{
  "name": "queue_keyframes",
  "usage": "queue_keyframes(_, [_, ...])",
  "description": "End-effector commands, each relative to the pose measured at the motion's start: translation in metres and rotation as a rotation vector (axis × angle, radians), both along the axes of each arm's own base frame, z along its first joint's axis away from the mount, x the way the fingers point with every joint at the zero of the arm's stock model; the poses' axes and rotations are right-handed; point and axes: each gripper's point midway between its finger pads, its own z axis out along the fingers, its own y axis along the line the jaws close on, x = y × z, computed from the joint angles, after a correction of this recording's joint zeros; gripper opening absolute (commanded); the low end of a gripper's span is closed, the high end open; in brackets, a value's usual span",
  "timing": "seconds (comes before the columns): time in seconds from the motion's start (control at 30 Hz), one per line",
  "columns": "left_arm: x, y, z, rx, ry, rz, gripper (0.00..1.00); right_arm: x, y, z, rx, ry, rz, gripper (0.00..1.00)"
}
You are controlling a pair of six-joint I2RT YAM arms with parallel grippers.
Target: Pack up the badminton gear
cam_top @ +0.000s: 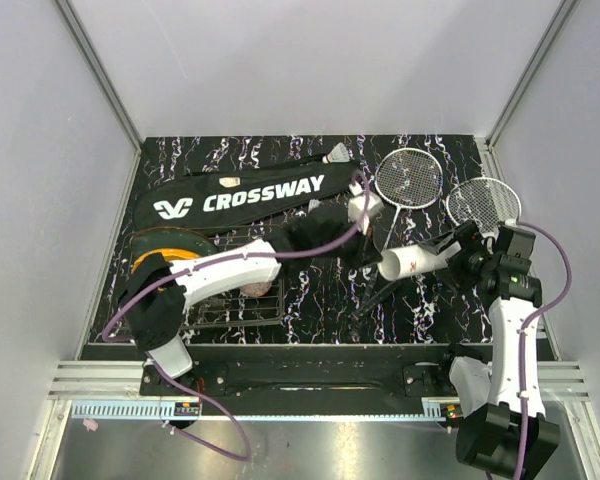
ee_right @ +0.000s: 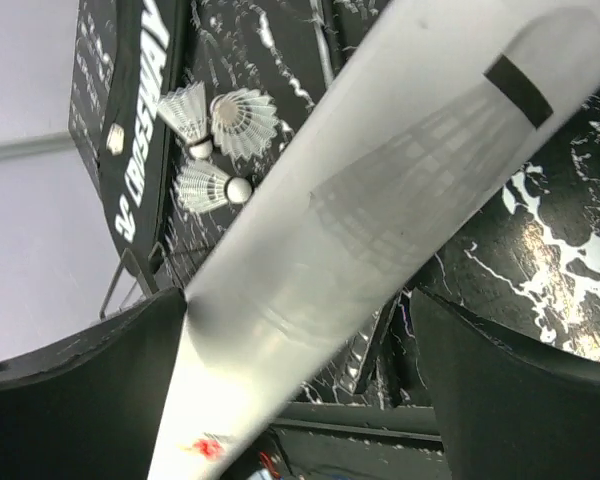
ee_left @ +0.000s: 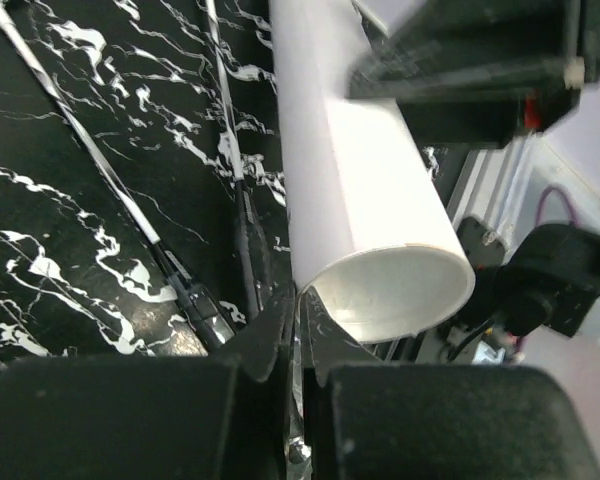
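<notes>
The white tube [cam_top: 412, 262] hangs tilted between both grippers, its open end [ee_left: 395, 290] toward the left wrist camera. My left gripper [ee_left: 302, 322] is shut, pinching the tube's rim. My right gripper [ee_right: 300, 400] stands open around the tube [ee_right: 380, 200]; one finger touches it and the other is apart. Two rackets [cam_top: 410, 175] [cam_top: 483, 203] lie at the back right. The black CROSSWAY bag [cam_top: 242, 195] lies at the back left. Three shuttlecocks [ee_right: 242, 120] sit beside the bag, and a shuttlecock's shape shows through the tube wall.
A wire rack [cam_top: 235, 312] sits under the left arm, with a yellow-black object [cam_top: 165, 250] to its left and something pink [cam_top: 258, 288] on it. Racket shafts [ee_left: 80, 150] cross the mat below the tube. White walls close in the sides and back.
</notes>
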Motion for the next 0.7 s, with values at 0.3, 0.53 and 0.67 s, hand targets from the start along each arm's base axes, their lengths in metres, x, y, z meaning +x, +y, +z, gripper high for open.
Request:
queue_keyframes(0.3, [0.051, 0.040, 0.040, -0.129, 0.407, -0.076, 0.00, 0.002, 0.058, 0.061, -0.354, -0.153, 0.551, 1.00])
queue_keyframes(0.53, [0.066, 0.053, 0.035, -0.143, 0.437, -0.049, 0.00, 0.023, 0.043, 0.100, -0.864, -0.241, 0.777, 1.00])
queue_keyframes(0.67, [0.072, 0.058, 0.033, -0.146, 0.463, -0.047, 0.00, 0.025, 0.041, 0.108, -1.126, -0.518, 0.966, 1.00])
